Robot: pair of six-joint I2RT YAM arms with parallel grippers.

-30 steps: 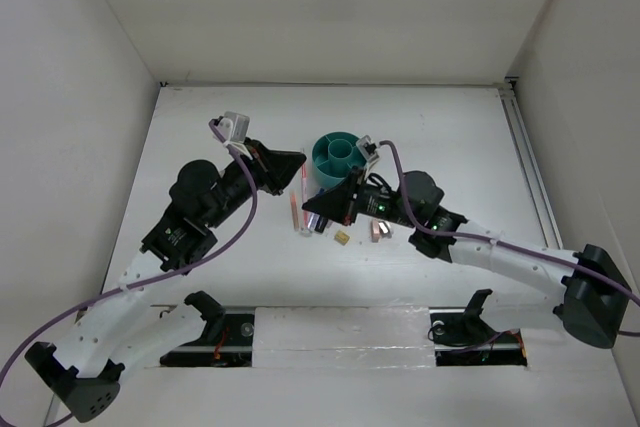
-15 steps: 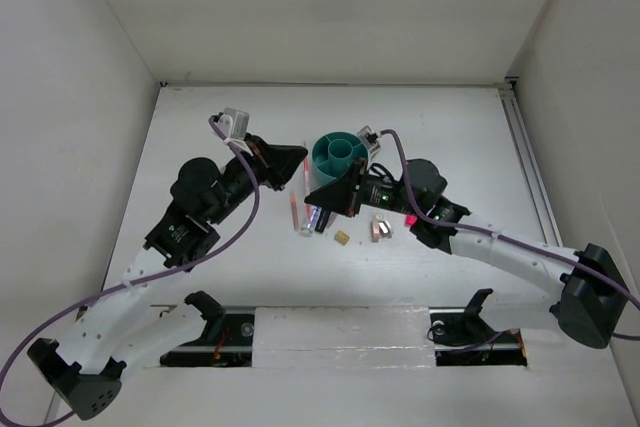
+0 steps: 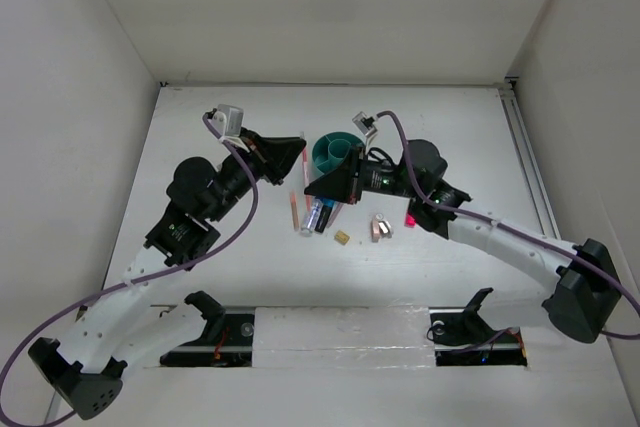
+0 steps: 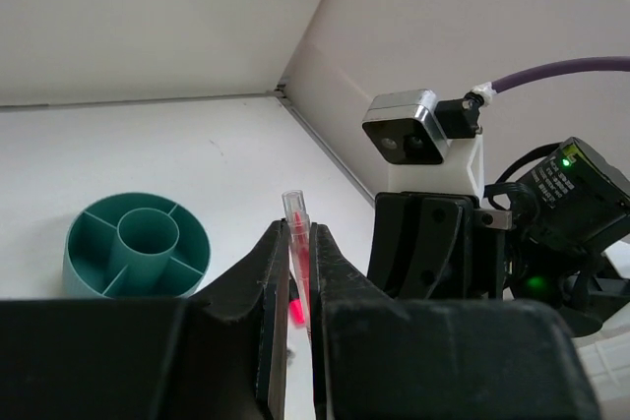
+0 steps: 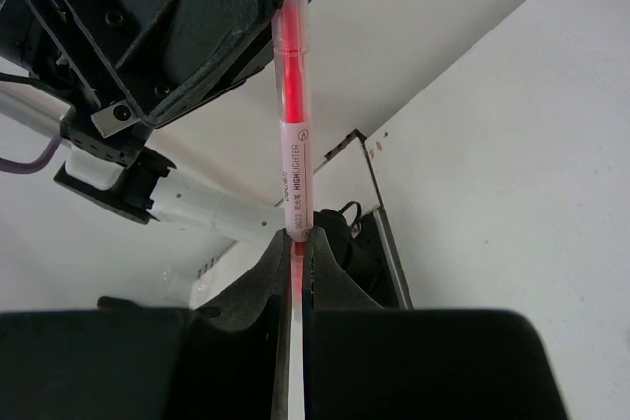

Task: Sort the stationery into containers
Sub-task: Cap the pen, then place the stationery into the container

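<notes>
The pink highlighter (image 5: 293, 145) is held off the table by both grippers at once. My right gripper (image 5: 295, 238) is shut on its lower, labelled part. My left gripper (image 4: 298, 233) is shut on its other end, whose clear tip (image 4: 293, 206) sticks out past the jaws. In the top view the left gripper (image 3: 300, 150) and right gripper (image 3: 311, 189) hold their tips a little apart just left of the round teal organizer (image 3: 338, 154), which also shows in the left wrist view (image 4: 138, 243). A salmon pencil (image 3: 291, 212), blue-capped pen (image 3: 314, 217) and dark marker (image 3: 326, 215) lie below.
A tiny tan block (image 3: 342, 237) and pinkish clips (image 3: 380, 227) lie on the white table in front of the organizer. The right wrist camera (image 4: 409, 135) is close behind the highlighter. White walls close in the table on the left, back and right.
My right gripper has risen a little higher above the pile of pens and moved back toward the left gripper with the highlighter. The left gripper has shifted slightly back, and the two tips are still apart.
</notes>
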